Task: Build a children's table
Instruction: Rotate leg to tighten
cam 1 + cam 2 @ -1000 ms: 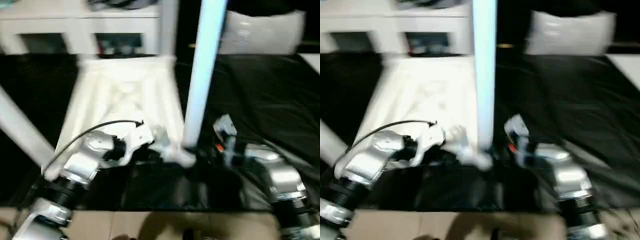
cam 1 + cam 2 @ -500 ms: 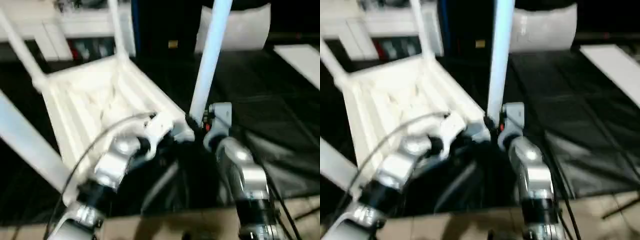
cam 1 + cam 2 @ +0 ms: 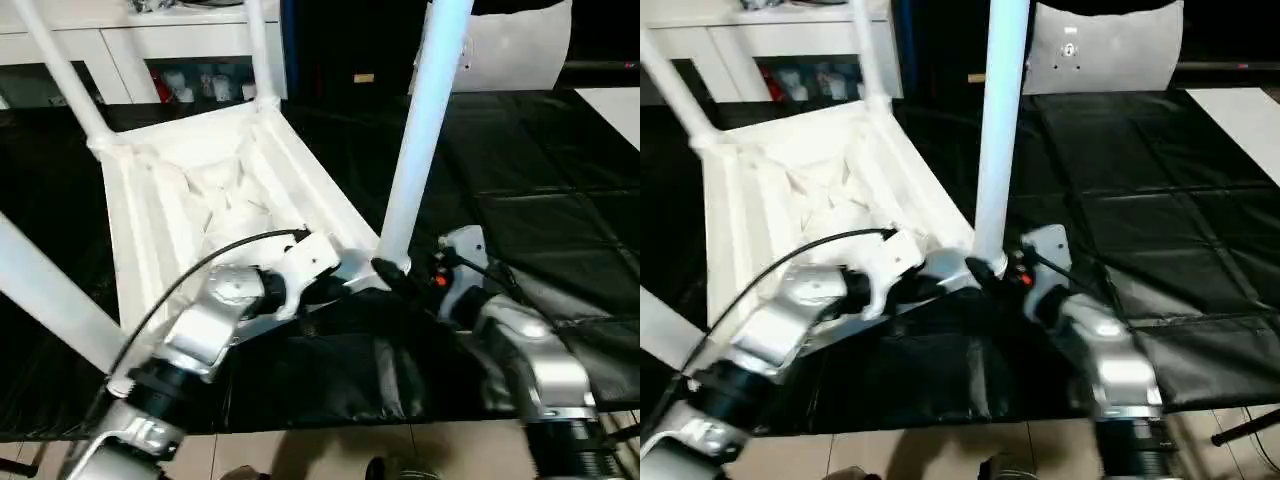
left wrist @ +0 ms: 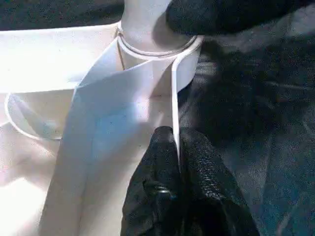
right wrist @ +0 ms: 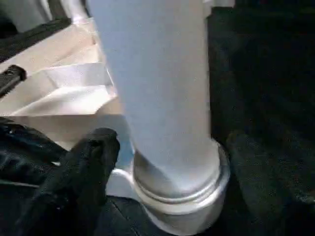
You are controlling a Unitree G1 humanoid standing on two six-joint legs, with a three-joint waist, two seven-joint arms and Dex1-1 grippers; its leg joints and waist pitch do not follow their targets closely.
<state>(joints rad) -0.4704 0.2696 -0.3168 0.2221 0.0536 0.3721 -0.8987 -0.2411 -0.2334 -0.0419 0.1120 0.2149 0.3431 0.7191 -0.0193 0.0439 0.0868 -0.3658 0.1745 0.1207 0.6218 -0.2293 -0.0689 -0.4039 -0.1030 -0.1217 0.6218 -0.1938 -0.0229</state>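
The children's table (image 3: 200, 200) lies upside down on black cloth, white, with its ribbed underside facing up. A long white leg (image 3: 420, 130) stands upright in the near right corner socket (image 5: 177, 201). My right gripper (image 5: 172, 167) is open, with its black fingers (image 5: 88, 167) on either side of that leg's base. My left gripper (image 4: 175, 135) is shut on the thin white rim (image 4: 174, 98) of the table top, right beside the same socket. Other legs rise at the far left (image 3: 60, 70), far right (image 3: 258, 50) and near left (image 3: 50, 290) corners.
The black cloth (image 3: 540, 170) spreads out to the right of the table. A white shelf unit (image 3: 150, 40) stands behind, a pale cushion-like object (image 3: 520, 50) sits at the back right, and a white panel (image 3: 615, 105) shows at the right edge. Tan floor (image 3: 300, 450) borders the front.
The view has swung and steadied. My right gripper's fingers have spread apart around the leg's base. My left gripper stays clamped on the rim.
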